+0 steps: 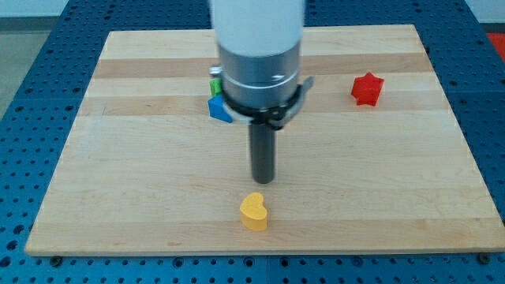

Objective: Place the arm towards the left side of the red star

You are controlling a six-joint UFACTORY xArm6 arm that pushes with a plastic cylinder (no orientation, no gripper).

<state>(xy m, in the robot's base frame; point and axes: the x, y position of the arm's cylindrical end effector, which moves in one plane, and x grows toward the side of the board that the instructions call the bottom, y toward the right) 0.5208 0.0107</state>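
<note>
A: Where does the red star point(367, 88) sit?

B: On the bench point(118, 197), toward the view's upper right, alone and well apart from the other blocks.

A: And the rod?

B: The tip point(262, 181) stands near the middle, well to the view's left of the star and lower, just above the yellow heart point(254, 211) without touching it.

A: Any gripper, apart or together?

B: None shows; the arm ends in the rod. A blue block point(218, 108) and a green block point(214, 82) peek out behind the arm, shapes unclear.

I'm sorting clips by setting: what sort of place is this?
Probably a robotics lab bench: a wooden board on a blue perforated table, with small blocks like the red star and my tip.
</note>
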